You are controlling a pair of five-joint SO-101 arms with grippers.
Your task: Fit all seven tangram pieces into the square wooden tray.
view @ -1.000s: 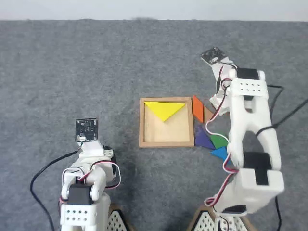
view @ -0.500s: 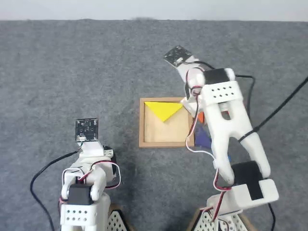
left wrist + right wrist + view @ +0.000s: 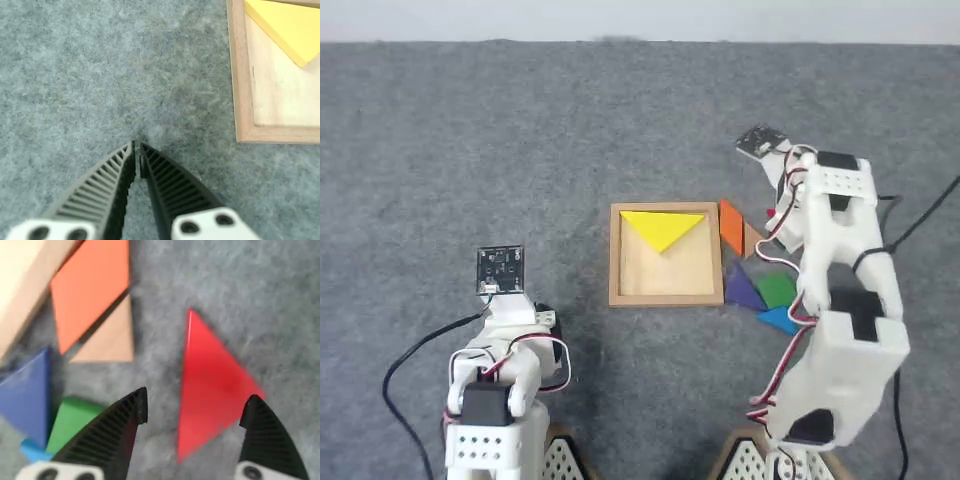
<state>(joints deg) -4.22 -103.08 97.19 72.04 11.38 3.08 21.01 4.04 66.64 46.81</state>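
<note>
Red triangle [image 3: 210,390] lies between spread-wide, empty R claw [image 3: 196,407], swung back right off tray [image 3: 616,255]; L claw [image 3: 136,150] closed, empty.

I record my left gripper [image 3: 136,145] with fingers pressed together over grey felt [image 3: 100,65], clear of the wooden tray [image 3: 235,75]; a yellow triangle [image 3: 290,25] lies inside that tray.

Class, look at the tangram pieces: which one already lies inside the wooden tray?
The yellow triangle, at the tray's far edge; the other pieces lie on the grey mat outside it.
</note>
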